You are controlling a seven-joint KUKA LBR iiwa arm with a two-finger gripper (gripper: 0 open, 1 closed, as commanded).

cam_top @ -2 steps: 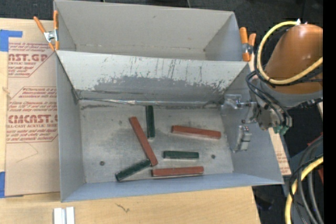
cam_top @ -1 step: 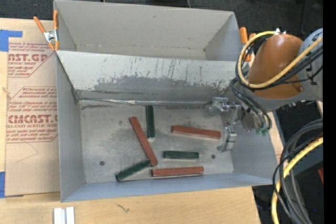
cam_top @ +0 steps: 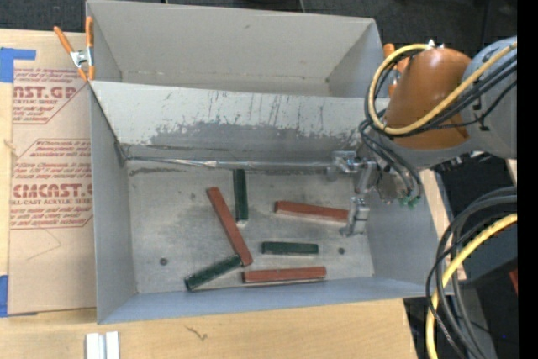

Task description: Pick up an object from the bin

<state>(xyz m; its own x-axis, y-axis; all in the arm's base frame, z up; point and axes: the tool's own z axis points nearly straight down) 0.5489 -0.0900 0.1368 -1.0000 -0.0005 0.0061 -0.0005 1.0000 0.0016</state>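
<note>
Nearest the front wall of the grey metal bin (cam_top: pixel 252 298), from the left: a slanted dark green flat bar (cam_top: pixel 213 272), then a low red-brown flat bar (cam_top: pixel 284 274). Behind them are a long diagonal red-brown bar (cam_top: pixel 229 224), an upright dark green bar (cam_top: pixel 240 195) and a short dark green bar (cam_top: pixel 289 248). My gripper (cam_top: pixel 359 214) stands at the right end of the rear red-brown bar (cam_top: pixel 311 212) — contact not discernible. Jaws — open or closed, I cannot tell.

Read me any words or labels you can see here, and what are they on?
"CAST.GP": red print on the cardboard sheet left of the bin.
"-CAST ACRYLIC SHEET": lower on it, its start blurred.
Its other small lines: too blurred to read.
</note>
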